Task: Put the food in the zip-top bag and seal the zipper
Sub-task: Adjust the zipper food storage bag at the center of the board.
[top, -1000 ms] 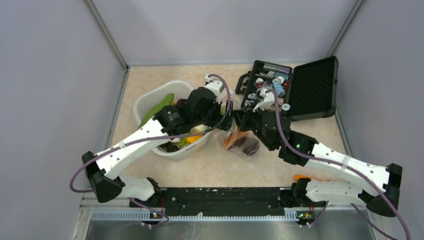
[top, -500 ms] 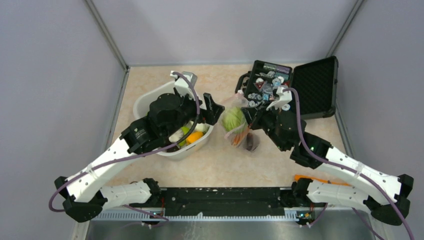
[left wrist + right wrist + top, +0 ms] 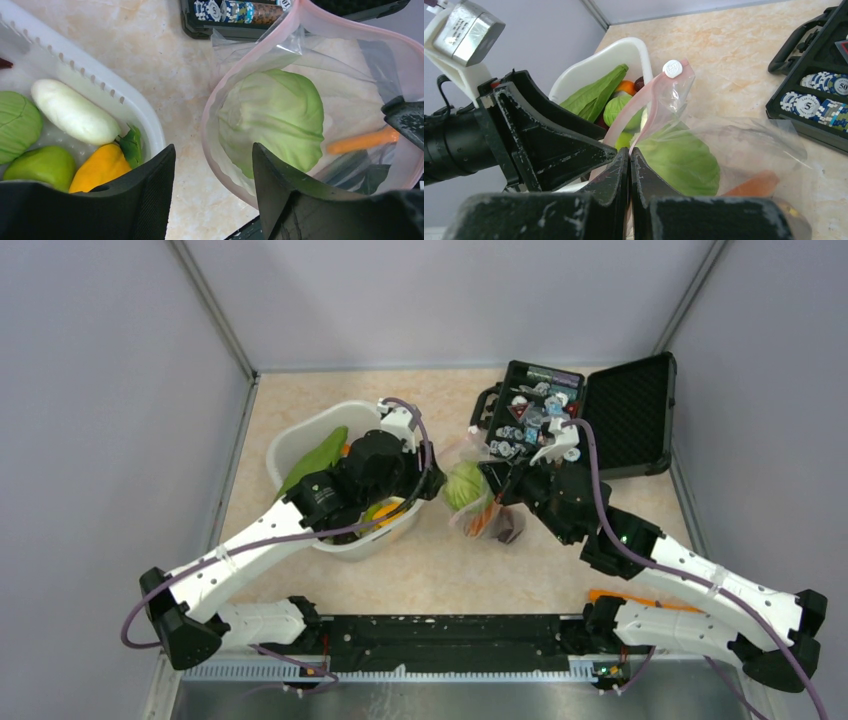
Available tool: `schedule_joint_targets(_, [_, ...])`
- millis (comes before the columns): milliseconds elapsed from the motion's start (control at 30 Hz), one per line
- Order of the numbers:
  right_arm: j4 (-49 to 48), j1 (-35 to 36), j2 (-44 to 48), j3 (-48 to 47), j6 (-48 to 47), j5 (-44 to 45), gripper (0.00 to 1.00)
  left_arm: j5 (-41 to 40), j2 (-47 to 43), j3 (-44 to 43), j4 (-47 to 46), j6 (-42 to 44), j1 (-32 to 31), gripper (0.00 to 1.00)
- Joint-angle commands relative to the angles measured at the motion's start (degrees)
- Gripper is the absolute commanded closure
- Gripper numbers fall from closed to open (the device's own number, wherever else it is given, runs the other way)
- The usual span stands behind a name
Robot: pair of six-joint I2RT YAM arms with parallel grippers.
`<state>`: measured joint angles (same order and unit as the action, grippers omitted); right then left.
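Note:
The zip-top bag (image 3: 458, 451) stands open between the two arms. Inside it are a green cabbage (image 3: 272, 120), an orange carrot (image 3: 360, 141) and a dark purple piece (image 3: 508, 528). My right gripper (image 3: 630, 152) is shut on the bag's pink zipper (image 3: 646, 107) strip and holds the mouth up. The zipper's white slider (image 3: 672, 68) sits at the top. My left gripper (image 3: 212, 150) is open and empty, just left of the bag's rim, over the table. More food lies in the white tub (image 3: 135, 107): a white radish (image 3: 72, 112), a yellow piece (image 3: 100, 167) and green pieces (image 3: 17, 122).
An open black case (image 3: 625, 415) of poker chips stands right behind the bag. The tub's rim (image 3: 290, 445) is directly left of my left gripper, with a long green leaf (image 3: 315, 455) in it. An orange piece (image 3: 610, 595) lies by the right arm's base.
The cabbage now lies in the bag. My left gripper pulled back over the tub, then came right toward the bag's mouth again with its jaws narrower. The right gripper kept its hold.

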<state>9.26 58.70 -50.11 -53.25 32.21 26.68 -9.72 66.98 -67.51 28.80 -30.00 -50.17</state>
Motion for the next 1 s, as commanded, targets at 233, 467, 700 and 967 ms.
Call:
schedule_joint_targets(233, [-4.48, -0.41, 0.1, -0.44, 0.41, -0.98, 1.0, 6.07, -0.85, 3.16, -4.3, -2.69, 2.07, 0.7])
schedule_joint_targets(467, [0.13, -0.36, -2.15, -3.03, -3.36, 2.35, 1.0, 8.83, -0.99, -2.14, -6.16, 1.47, 2.82, 1.0])
schedule_joint_targets(700, [-2.1, -0.42, 1.83, -1.74, -5.84, 7.51, 1.0, 9.39, 0.24, -8.66, -5.76, 5.05, 3.5, 1.0])
schedule_joint_targets(967, [-1.16, -0.44, 6.65, -3.09, -8.67, 11.14, 1.0, 10.92, 5.03, -10.72, -6.22, 4.75, 4.55, 1.0])
